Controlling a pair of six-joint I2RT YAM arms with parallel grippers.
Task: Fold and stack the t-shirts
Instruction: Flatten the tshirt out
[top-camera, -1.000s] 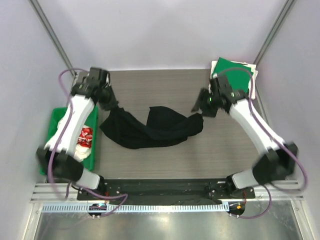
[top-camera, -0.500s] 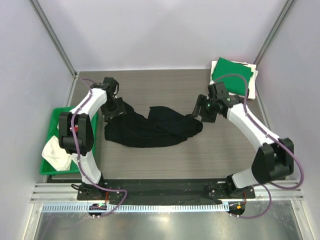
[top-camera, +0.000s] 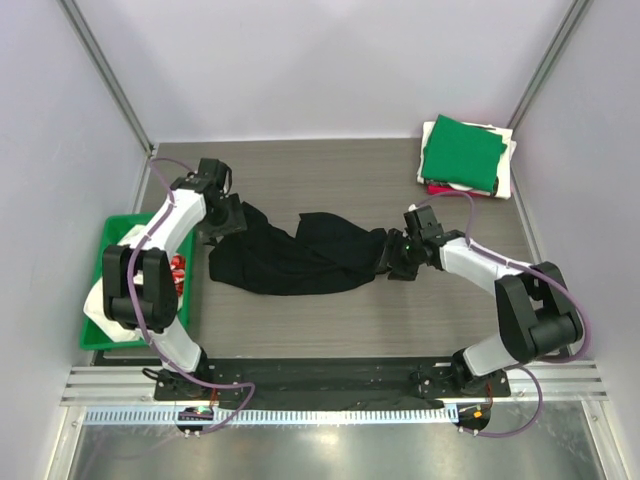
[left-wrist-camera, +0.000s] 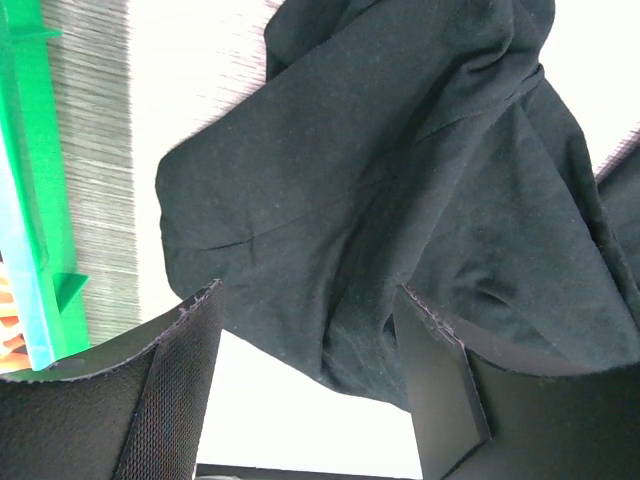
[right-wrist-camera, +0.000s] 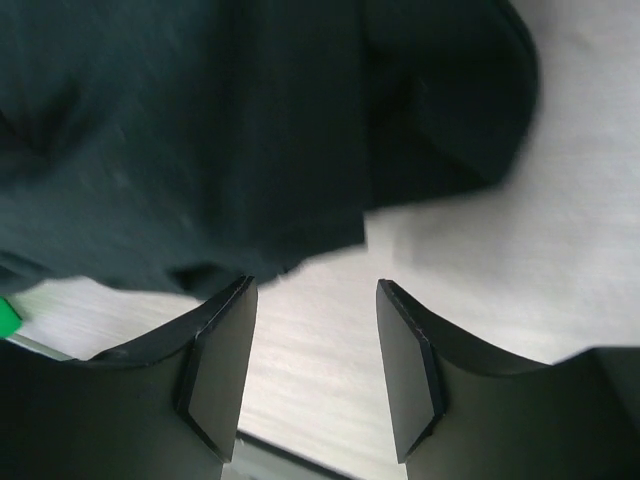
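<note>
Both pincers stand open. The left gripper (top-camera: 226, 214) is low over the far-left end of the black t-shirt (top-camera: 300, 255). In its wrist view the left gripper (left-wrist-camera: 305, 310) has its fingers (left-wrist-camera: 180, 370) spread wide, and a fold of the cloth droops between them without being pinched. The right gripper (top-camera: 396, 258) sits at the shirt's right end. Its wrist view shows the right gripper (right-wrist-camera: 312, 292) with bare tabletop between the two pads (right-wrist-camera: 220, 350) and the dark hem just ahead of them, so nothing is clamped.

The grey wood-grain table (top-camera: 330, 170) carries everything. The black t-shirt is the biggest piece on it. It lies crumpled in a long heap across the middle, one end by each pincer, with a raised fold near its centre.

A green tray (top-camera: 118, 343) stands at the table's left edge, beside the left arm, which hides much of it. Inside it lie a bundled white cloth (top-camera: 97, 305) and, nearer the shirt, a red-patterned cloth (top-camera: 178, 270).

At the far-right corner, well apart from the black shirt, is a small stack. A folded green t-shirt (top-camera: 460, 150) is on top, and a white t-shirt (top-camera: 508, 160) shows round its edges. A red t-shirt (top-camera: 436, 187) shows only as a thin sliver along the near edge, and how it is folded cannot be made out.
</note>
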